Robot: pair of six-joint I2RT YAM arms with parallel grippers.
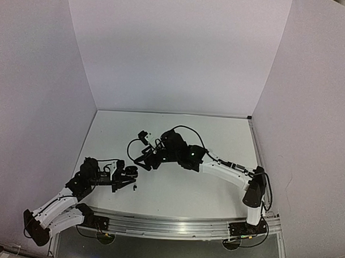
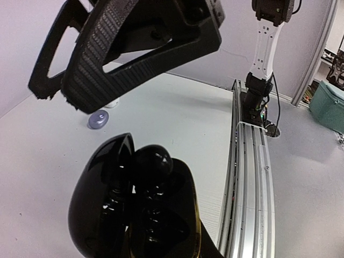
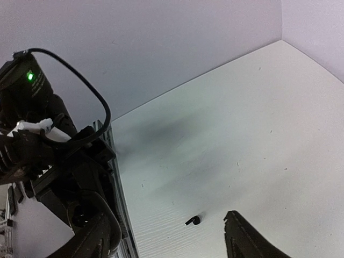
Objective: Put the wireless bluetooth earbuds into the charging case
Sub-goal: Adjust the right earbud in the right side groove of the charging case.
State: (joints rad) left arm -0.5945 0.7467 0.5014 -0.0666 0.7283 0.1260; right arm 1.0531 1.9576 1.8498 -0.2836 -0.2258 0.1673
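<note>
The charging case point(image 2: 107, 204) is glossy black and pebble-shaped, held in the left pincer point(image 1: 127, 177) with its lid swung open to one side. One black earbud point(image 2: 153, 160) sits in it, its rounded dome standing up from the well. A second black earbud point(image 3: 193, 220) lies loose on the bare white tabletop point(image 3: 258, 134), tiny, with a short stem pointing sideways. Farther off on the tabletop rests a greyish rounded piece point(image 2: 98, 119); whether it is a bud or a case cannot be told.
</note>
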